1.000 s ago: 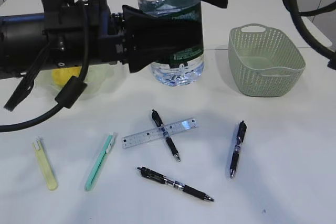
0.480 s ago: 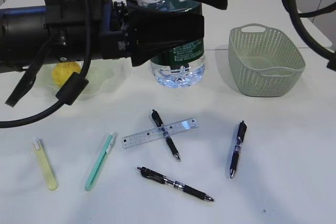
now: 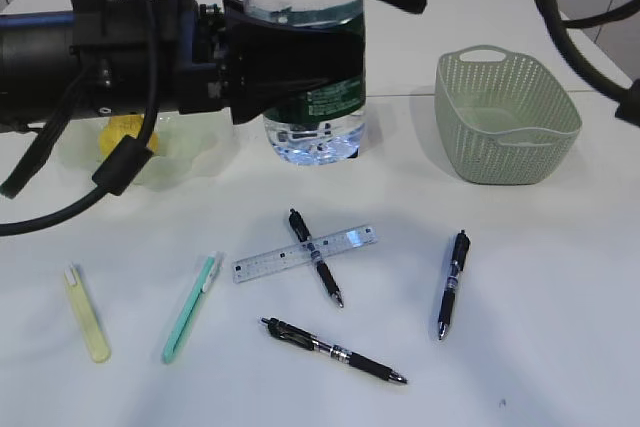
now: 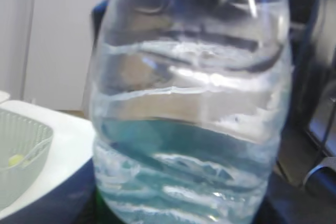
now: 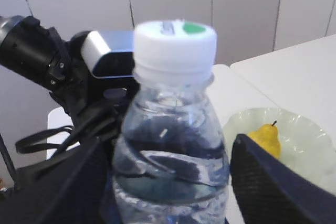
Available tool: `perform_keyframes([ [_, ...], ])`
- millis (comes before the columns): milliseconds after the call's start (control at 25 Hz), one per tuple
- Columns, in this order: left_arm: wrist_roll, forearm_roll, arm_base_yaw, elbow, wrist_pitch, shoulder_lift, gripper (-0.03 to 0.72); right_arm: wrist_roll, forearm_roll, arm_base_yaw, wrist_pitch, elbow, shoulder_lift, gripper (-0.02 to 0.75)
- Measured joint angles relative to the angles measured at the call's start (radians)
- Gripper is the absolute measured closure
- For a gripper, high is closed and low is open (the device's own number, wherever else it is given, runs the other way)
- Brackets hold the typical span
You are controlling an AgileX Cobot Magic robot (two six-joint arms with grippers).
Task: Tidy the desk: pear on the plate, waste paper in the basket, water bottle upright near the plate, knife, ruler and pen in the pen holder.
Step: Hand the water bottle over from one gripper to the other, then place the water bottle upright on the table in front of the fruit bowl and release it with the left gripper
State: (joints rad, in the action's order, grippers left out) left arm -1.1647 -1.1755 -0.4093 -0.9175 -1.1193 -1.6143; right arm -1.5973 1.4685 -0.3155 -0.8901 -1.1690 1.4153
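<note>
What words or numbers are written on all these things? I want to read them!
None can be read.
water bottle label: white print, too blurred.
ruler: scale marks, numbers too small.
bottle cap: a green dot, no letters.
The three pens: nothing legible.

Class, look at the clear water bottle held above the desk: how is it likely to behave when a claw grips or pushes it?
The water bottle looks mostly full, so it is probably heavy for its size. Its thin, ribbed clear wall may dent a little under a squeeze and feel slippery. Once set down on its narrow base, it could tip if pushed high up, near its cap.
</note>
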Motion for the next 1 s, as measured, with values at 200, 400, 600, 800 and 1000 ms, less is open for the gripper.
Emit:
perform_keyframes([
  [200,-0.012,0.000,0.066,0.003,0.054,-0.011,0.279,-0.002,0.018,0.000,0.024,-0.004,-0.009,0.172],
  [400,-0.012,-0.017,0.121,0.004,0.049,-0.011,0.279,0.131,-0.125,0.000,0.031,-0.004,-0.009,0.169],
  [600,-0.012,-0.078,0.187,0.004,0.045,-0.011,0.279,0.507,-0.544,0.000,0.025,-0.004,-0.009,0.169],
  [800,-0.012,-0.107,0.237,0.005,0.061,-0.011,0.279,1.015,-1.023,0.000,-0.009,-0.004,-0.009,0.169],
  [1000,0.025,-0.107,0.256,0.005,0.112,-0.011,0.279,1.392,-1.409,0.000,-0.118,-0.004,-0.009,0.169],
])
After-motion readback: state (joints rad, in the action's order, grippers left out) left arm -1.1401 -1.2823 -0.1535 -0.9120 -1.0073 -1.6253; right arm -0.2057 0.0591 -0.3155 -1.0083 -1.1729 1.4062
